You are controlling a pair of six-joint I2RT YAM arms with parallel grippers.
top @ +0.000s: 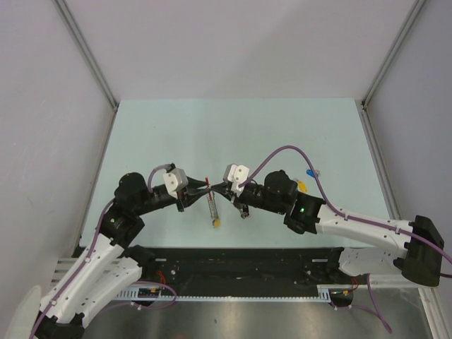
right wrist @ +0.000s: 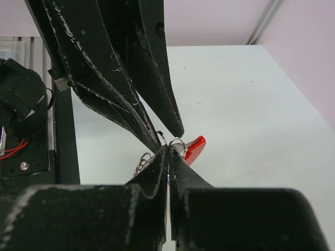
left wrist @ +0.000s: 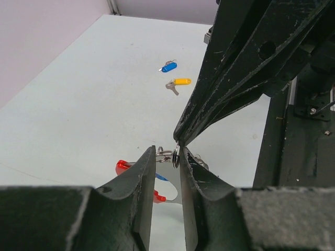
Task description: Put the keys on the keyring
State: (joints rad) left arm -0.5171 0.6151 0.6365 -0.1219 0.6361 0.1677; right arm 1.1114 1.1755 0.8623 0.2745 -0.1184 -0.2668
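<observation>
The keyring (top: pixel 207 182), grey metal with a red section (left wrist: pixel 123 167), hangs in the air between both grippers above the table's near middle. My left gripper (left wrist: pixel 167 154) is closing on its grey flat part (left wrist: pixel 170 209). My right gripper (right wrist: pixel 168 149) meets it tip to tip and is shut on a small silver split ring (left wrist: pixel 176 156) at the keyring; what hangs from that ring is hidden. The red section also shows in the right wrist view (right wrist: pixel 194 148). A coil and a yellow tag (top: pixel 216 224) dangle below. A blue-tagged key (left wrist: pixel 168 67) lies loose on the table. I see no black-tagged key.
A yellow-tagged key (left wrist: pixel 180 82) lies next to the blue one, just beyond the right arm (top: pixel 301 186). A black rail (top: pixel 247 265) runs along the table's near edge. Grey walls close in the left, right and far sides.
</observation>
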